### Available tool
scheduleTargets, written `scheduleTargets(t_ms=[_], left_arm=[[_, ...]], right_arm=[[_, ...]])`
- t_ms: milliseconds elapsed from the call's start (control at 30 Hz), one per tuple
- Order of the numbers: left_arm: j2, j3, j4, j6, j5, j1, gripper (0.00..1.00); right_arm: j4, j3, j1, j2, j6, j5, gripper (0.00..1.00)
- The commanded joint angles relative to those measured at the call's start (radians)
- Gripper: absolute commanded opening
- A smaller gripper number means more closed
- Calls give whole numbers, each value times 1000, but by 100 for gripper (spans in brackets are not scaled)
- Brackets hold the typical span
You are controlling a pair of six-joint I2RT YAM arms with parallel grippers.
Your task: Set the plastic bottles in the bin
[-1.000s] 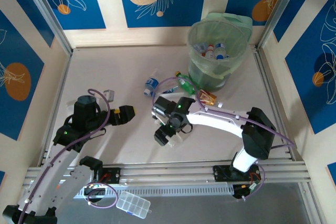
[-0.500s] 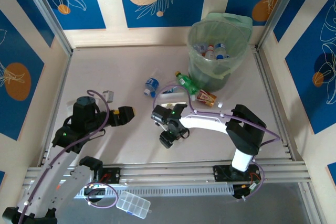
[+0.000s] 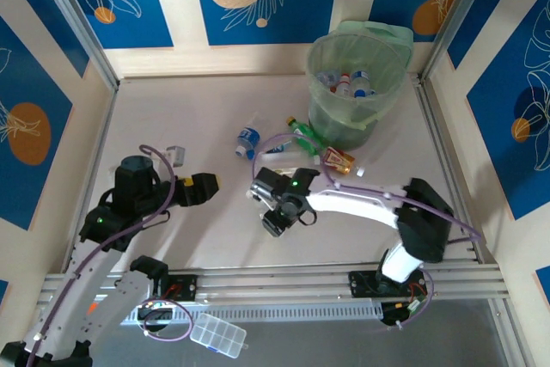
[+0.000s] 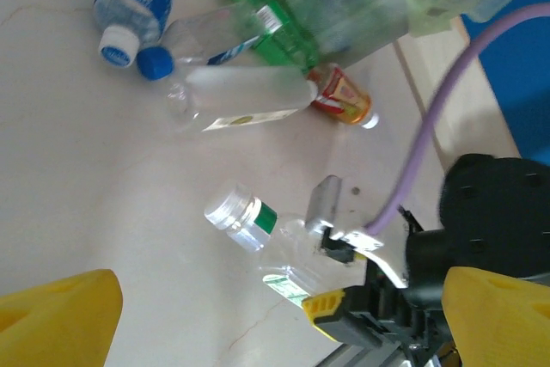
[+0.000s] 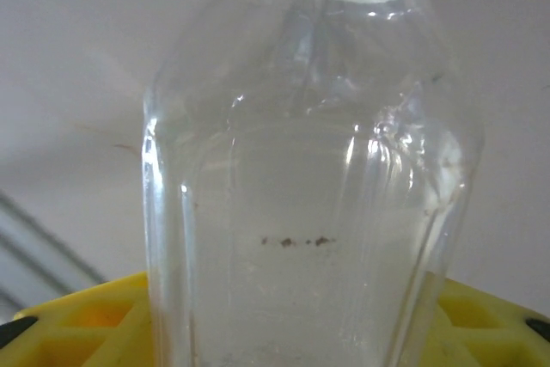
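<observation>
The right claw (image 3: 273,221), clamped on a clear bottle (image 5: 309,169), had stayed about in place; the left claw (image 3: 209,185) gaped apart.

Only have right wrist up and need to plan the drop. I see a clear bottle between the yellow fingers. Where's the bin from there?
Observer: In the top view the bin stands at the table's far right. It is beyond the right gripper and its held bottle, and off to the right.
Operator: Anything in between?
Observer: Several bottles lie on the table at the bin's near-left foot, among them a blue-label bottle, a green bottle and a frosted clear bottle.
Operator: Left arm in the way?
Observer: No. The left gripper is open and empty, well to the left of the right one.
</observation>
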Motion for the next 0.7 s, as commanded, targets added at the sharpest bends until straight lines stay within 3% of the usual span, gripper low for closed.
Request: scheduleTargets(t_ms=[0,167,367,667], left_arm=[[-2,105,-28,50,28,-23,95],[4,171,-20,60,46,-38,95],[15,168,0,59,37,-41,93],[27,162,-17,82,18,-41,93]], right_arm=[[-38,66,-19,-157,-46,13,52],[-35,191,-146,-289,-61,-1,52],[14,373,-428,-324,-39,-105,51],[-31,686,-747,-99,8,-115,50]])
